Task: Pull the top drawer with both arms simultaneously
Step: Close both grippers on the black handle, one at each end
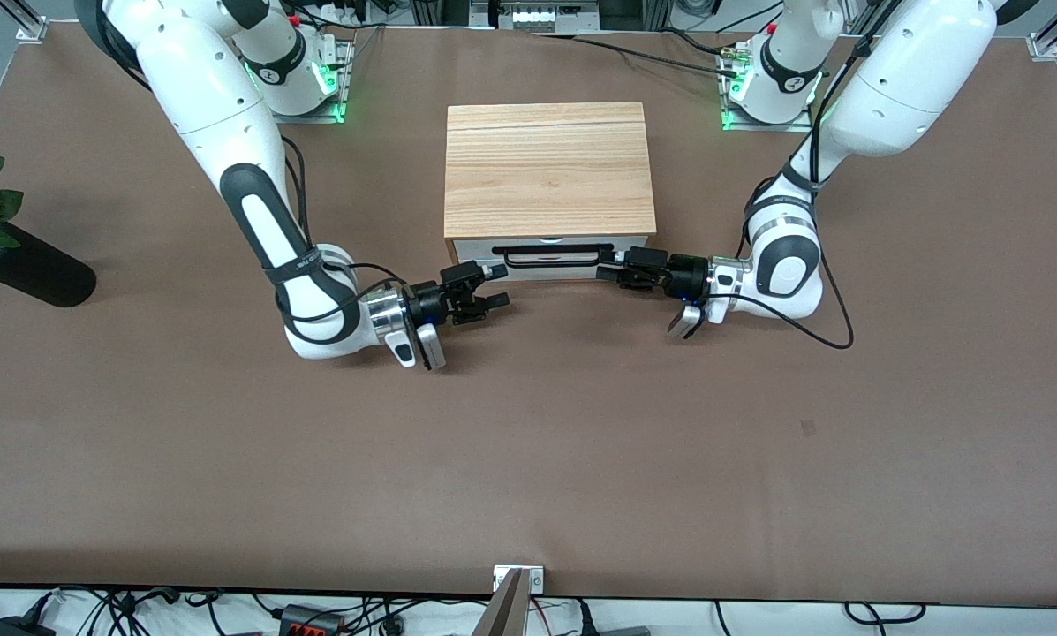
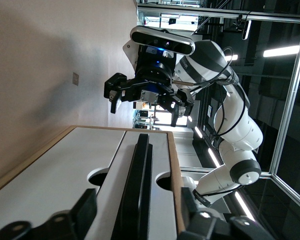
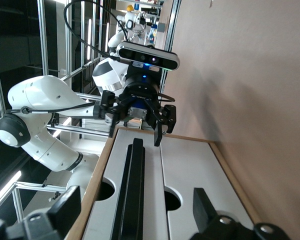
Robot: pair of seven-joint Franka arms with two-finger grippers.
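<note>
The top drawer [image 1: 547,269] shows its white front under the striped-wood cabinet top and looks shut; its inside is hidden. Its long black bar handle [image 1: 550,256] runs across the front. My right gripper [image 1: 500,286] is open at the handle's end toward the right arm. In the right wrist view the handle [image 3: 132,187] lies between the spread fingers of this gripper [image 3: 135,205]. My left gripper [image 1: 606,265] is open at the handle's other end. In the left wrist view the handle [image 2: 139,175] lies between the fingers of this gripper [image 2: 137,210]. Neither gripper is closed on the bar.
The cabinet [image 1: 547,168] stands mid-table between the two arm bases. A black vase with a red rose [image 1: 25,265] lies at the right arm's end of the table. A small camera mount [image 1: 519,587] sits at the table edge nearest the front camera.
</note>
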